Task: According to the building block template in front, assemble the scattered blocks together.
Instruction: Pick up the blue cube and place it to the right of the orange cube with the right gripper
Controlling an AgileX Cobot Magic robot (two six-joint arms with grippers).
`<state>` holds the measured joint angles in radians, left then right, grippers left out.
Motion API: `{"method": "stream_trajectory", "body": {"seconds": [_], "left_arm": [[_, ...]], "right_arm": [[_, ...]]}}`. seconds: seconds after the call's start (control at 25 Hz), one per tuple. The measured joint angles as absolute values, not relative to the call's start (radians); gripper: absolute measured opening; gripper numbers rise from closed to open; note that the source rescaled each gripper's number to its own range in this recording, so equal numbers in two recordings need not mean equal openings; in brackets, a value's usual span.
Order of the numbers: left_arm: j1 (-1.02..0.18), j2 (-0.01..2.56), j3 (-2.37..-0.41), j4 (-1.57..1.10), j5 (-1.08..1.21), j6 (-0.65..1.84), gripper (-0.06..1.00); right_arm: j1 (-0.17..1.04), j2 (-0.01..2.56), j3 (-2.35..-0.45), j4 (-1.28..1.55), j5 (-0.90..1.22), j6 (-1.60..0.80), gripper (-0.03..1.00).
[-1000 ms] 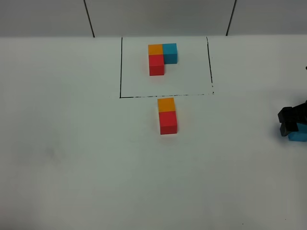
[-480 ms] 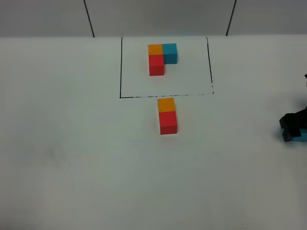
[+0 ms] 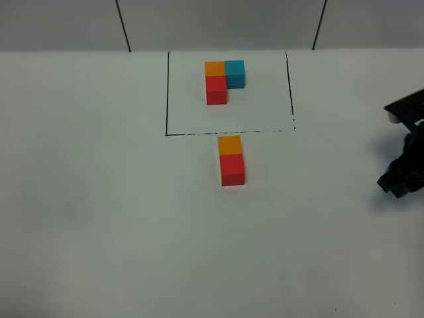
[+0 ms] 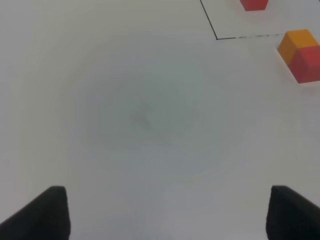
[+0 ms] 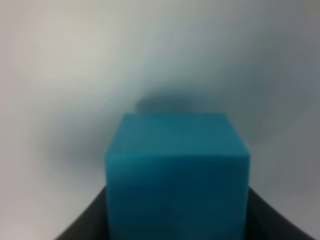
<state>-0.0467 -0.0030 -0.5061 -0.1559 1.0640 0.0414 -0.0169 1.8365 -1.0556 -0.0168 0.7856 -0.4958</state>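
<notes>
White surface: table [image 3: 99,218], matte, seen from the high camera; grey wall behind it with two dark vertical seams.
Drawn outline: thin black rectangle outline [image 3: 167,93] at the far middle of the table, its near edge running just beyond the loose pair of cubes.
Template: building block template [image 3: 224,79] inside the outline, an L of three joined cubes, orange at the far left, cyan-blue to its right, red in front of the orange.
Orange block: orange cube [image 3: 229,145], loose, just outside the outline's near edge; also seen at the edge of the left wrist view [image 4: 296,44].
Red block: red cube [image 3: 232,169], touching the near face of the orange cube, the two forming a straight column; partly cut off in the left wrist view [image 4: 307,64].
Cyan-blue block: cyan-blue cube [image 5: 177,175], filling the right wrist view between the two dark fingers; hidden by the gripper in the high view.
Right gripper: right gripper [image 3: 399,180], at the right edge of the table, well apart from the column, pointing downward; jaws clamped on the cyan-blue cube.
Left gripper: left gripper [image 4: 165,212], out of the high view; its two dark fingertips [image 4: 42,215] stand wide apart over bare table, holding nothing.
</notes>
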Motion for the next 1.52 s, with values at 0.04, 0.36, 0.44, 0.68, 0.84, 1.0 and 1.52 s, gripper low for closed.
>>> {"method": "stream_trajectory", "body": {"seconds": [0.04,0.36,0.44,0.68,0.84,1.0,1.52], "left_arm": [[-0.047,-0.003,-0.506,-0.156,1.064,0.041,0.83],[-0.047,-0.003,-0.506,-0.156,1.064,0.041,0.83],[-0.047,-0.003,-0.506,-0.156,1.064,0.041,0.83],[-0.047,-0.003,-0.506,-0.156,1.064,0.041,0.83],[-0.047,-0.003,-0.506,-0.156,1.064,0.041,0.83],[-0.047,-0.003,-0.506,-0.156,1.064,0.041,0.83],[-0.047,-0.003,-0.506,-0.156,1.064,0.041,0.83]], "right_arm": [[0.028,1.833,-1.1,-0.019,0.838,-0.596,0.02],[0.349,1.982,-1.434,-0.158,0.99,-0.835,0.02],[0.394,2.036,-1.496,-0.183,0.99,-0.899,0.02],[0.427,2.189,-1.665,-0.171,1.036,-1.051,0.02],[0.427,2.249,-1.731,-0.138,1.044,-1.085,0.02],[0.427,2.285,-1.779,-0.1,1.044,-1.102,0.02],[0.43,2.319,-1.795,-0.042,1.018,-1.107,0.02]]}}
